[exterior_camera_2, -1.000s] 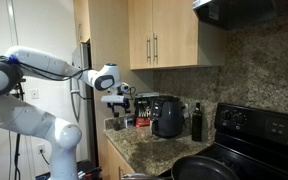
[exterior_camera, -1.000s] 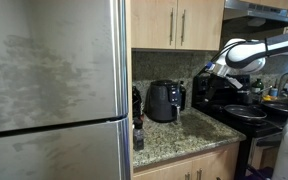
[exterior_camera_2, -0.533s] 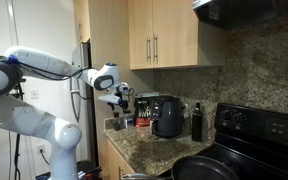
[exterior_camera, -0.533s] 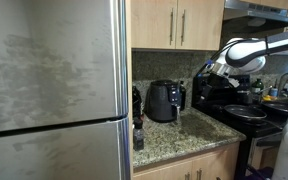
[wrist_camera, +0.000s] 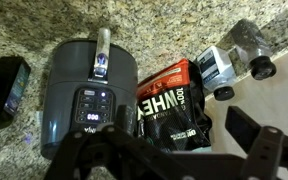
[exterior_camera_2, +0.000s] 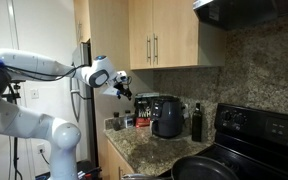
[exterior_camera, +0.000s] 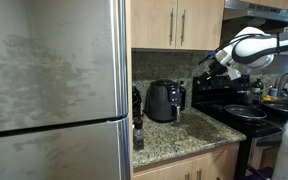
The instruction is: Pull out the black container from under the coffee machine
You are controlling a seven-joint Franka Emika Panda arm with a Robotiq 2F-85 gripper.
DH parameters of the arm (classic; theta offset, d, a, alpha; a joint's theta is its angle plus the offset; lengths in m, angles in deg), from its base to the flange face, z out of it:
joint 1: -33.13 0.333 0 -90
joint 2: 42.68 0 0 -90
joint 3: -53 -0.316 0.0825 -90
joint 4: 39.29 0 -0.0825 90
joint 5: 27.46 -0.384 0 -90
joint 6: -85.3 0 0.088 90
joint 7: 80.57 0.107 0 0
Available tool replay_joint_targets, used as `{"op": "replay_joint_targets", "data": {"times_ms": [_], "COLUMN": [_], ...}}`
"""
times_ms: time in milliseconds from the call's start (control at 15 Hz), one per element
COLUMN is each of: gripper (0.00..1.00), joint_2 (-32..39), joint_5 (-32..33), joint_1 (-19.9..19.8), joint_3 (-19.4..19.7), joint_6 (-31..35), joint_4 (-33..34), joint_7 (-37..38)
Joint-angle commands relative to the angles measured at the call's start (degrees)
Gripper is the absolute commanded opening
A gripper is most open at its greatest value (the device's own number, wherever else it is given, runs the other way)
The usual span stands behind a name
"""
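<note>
The coffee machine (exterior_camera: 164,100) is a squat glossy black appliance on the granite counter; it shows in both exterior views (exterior_camera_2: 167,116). In the wrist view I see the machine (wrist_camera: 84,100) from above, with a lit panel. The black container's handle (wrist_camera: 104,48) sticks out of its front, and the container sits fully in the machine. My gripper (exterior_camera: 206,70) (exterior_camera_2: 122,88) hangs in the air above the counter, apart from the machine. Its fingers (wrist_camera: 159,150) are spread and hold nothing.
A black and red whey bag (wrist_camera: 169,100) and a white and grey object (wrist_camera: 229,65) lie next to the machine. A dark bottle (exterior_camera_2: 195,122) stands by the black stove (exterior_camera: 234,110). A steel fridge (exterior_camera: 54,90) fills one side. Wooden cabinets (exterior_camera_2: 169,35) hang overhead.
My gripper has risen above the counter and tilted. The coffee machine and its container have not moved.
</note>
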Motion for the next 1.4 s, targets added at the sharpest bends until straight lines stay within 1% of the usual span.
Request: {"op": "replay_joint_targets", "data": {"times_ms": [0,67,133,200,267,333,400,600,667,733,800,1000,1067,1200,1267,1333], "gripper": [1.00,1.00,1.00,1.00,1.00,1.00,1.00,1.00,1.00,1.00,1.00,1.00,1.00,1.00,1.00,1.00], "joint_2": [-0.8,-1.1,1.8,5.6,7.9,11.3,14.2,21.3,15.6,17.6,18.1,16.6,19.1,23.2,25.0,27.5], "joint_5": [0.7,0.7,0.9,0.6,-0.6,-1.1,-2.3,-5.4,-3.8,-4.2,-4.2,-4.1,-3.2,-3.3,-3.7,-2.7], "joint_1": [0.1,0.0,-0.4,-0.5,0.9,0.9,2.0,3.1,1.0,0.9,0.9,1.0,0.6,0.4,0.9,-0.2], "joint_3": [0.2,0.1,0.2,0.9,2.6,3.4,4.9,7.0,4.8,4.8,4.7,4.5,4.2,3.7,3.6,2.4], "joint_6": [-0.1,-0.1,-1.0,0.8,0.7,1.2,1.2,1.2,0.0,0.1,0.1,0.1,-1.1,0.7,1.8,4.8], "joint_4": [-0.2,-0.4,0.9,1.0,1.3,1.7,1.8,3.1,0.6,1.0,1.1,1.2,2.5,3.2,3.6,3.7], "joint_7": [0.5,0.6,1.1,1.0,0.1,0.3,-0.6,-1.3,-0.3,-0.6,-0.6,-0.4,0.0,0.9,0.7,1.7]}}
